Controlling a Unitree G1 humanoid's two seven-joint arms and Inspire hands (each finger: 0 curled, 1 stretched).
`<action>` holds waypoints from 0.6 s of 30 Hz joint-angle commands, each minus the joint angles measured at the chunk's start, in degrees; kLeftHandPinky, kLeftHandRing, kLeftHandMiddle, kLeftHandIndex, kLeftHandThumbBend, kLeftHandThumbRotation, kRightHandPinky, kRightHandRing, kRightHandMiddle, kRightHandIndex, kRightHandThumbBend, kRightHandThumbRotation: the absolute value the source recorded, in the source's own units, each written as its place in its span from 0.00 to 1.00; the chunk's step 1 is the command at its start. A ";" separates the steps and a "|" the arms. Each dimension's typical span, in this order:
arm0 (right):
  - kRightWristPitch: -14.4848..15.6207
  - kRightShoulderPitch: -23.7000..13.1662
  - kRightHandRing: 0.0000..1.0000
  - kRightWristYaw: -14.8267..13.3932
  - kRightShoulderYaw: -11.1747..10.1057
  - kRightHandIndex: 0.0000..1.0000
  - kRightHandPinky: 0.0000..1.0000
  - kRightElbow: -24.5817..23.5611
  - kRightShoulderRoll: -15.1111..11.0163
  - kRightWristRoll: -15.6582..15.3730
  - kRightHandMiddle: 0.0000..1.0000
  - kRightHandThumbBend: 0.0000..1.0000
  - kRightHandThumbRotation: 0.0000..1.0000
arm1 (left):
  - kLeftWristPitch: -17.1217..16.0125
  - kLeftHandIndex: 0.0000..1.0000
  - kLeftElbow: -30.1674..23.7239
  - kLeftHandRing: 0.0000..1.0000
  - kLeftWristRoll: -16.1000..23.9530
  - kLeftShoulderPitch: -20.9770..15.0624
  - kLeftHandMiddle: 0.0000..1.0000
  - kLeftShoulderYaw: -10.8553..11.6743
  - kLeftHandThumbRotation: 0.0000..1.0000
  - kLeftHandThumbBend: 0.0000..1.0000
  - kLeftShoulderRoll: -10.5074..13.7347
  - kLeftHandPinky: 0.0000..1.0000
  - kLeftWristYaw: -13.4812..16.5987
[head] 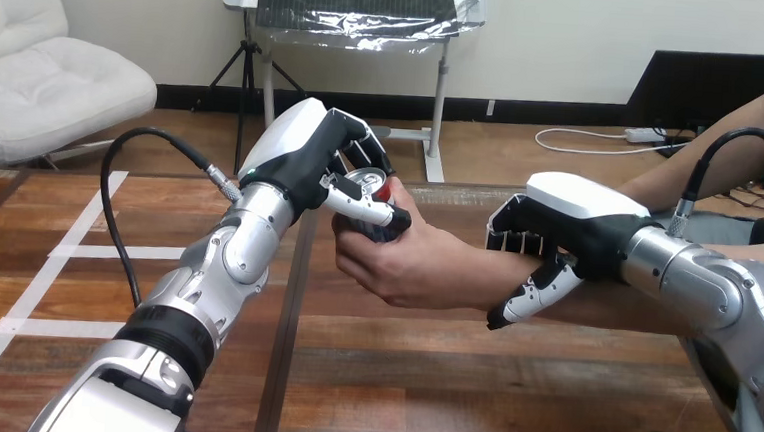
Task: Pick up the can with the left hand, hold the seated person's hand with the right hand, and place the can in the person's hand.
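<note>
Head view. The robot's left hand [306, 161] reaches in from the lower left above the brown wooden table [397, 397]. Its black-and-white fingers and thumb [363, 210] are wrapped round a small metal drinks can [368, 183], silver on top and red on the side, which stands roughly upright. The can sits in the cupped palm of the person's hand [405, 263], which reaches in from the right with its fingers curving up around the can's lower part; robot hand and person's hand are both on the can.

The robot's right hand [568, 222] lies across the person's wrist [495, 273]. Its fingers curl down over the top of the wrist and its thumb closes from below, so the wrist is clasped.

Handling, as a judgement: the can is probably light, with a thin wall that dents under a hard squeeze and a smooth, somewhat slippery surface. A wrap round the middle of the side wall suits it best, with the base left free to seat in the palm. The placing step appears nearly complete. Release calls for the left hand's fingers to spread gently once the person's fingers bear the can.
</note>
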 commanded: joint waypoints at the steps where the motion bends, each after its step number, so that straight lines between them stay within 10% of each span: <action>1: -0.33 -0.49 0.42 -0.02 -2.11 0.46 0.37 -1.86 0.62 2.22 0.45 0.73 0.19 | -2.45 0.43 0.38 0.37 -0.56 -3.38 0.42 -0.70 0.00 0.72 -2.65 0.37 -0.68; 18: 1.08 0.47 0.42 2.85 -2.58 0.48 0.38 -2.92 -0.01 3.65 0.46 0.77 0.25 | 1.86 0.55 -1.71 0.51 -4.70 -2.39 0.56 1.06 0.02 0.73 -2.39 0.44 -8.54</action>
